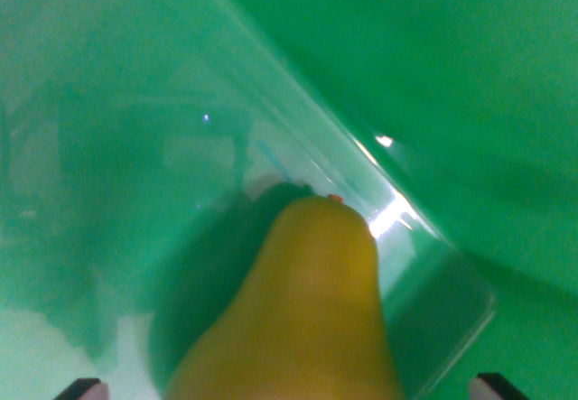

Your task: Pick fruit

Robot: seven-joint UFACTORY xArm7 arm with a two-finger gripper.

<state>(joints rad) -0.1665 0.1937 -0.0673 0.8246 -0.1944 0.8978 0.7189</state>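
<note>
Green surface fills the wrist view, smooth and glossy, with small glints near the top. Across it lies a clear plastic container, its straight rim running diagonally from upper centre to lower right, ending in a rounded corner with a bright reflection just beside the fruit. Pear, yellow, sits at bottom centre, narrow end pointing up toward the rim, a small red-orange speck at its tip; it appears to rest inside the container, casting a dark shadow to its left. Gripper: only two dark fingertips show at the bottom corners, set wide apart either side of the pear, without visible contact
</note>
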